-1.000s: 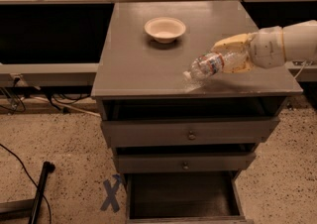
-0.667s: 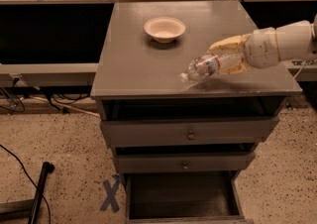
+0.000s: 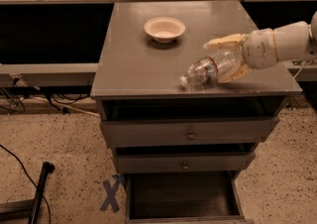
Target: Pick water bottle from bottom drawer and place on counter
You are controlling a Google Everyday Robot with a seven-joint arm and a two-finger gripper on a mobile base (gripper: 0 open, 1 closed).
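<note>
The water bottle [image 3: 207, 70] lies tilted, cap pointing left and down, its cap end almost on the counter [image 3: 138, 64] near the front edge. My gripper [image 3: 229, 59] comes in from the right and is opening around the bottle's base half, one yellowish finger [image 3: 224, 42] above it and one below. The white arm stretches off to the right edge. Below, the bottom drawer [image 3: 182, 196] stands pulled out, dark inside, nothing visible in it.
A cream bowl [image 3: 164, 28] sits on the counter toward the back centre. Two shallower drawers with round knobs [image 3: 190, 135] stand slightly ajar under the top. A blue tape cross [image 3: 112, 194] marks the floor at left, beside a black pole [image 3: 38, 192].
The gripper has carried the bottle a little left and lower, bringing its cap end closer to the counter's front edge. The bowl and drawers have not moved.
</note>
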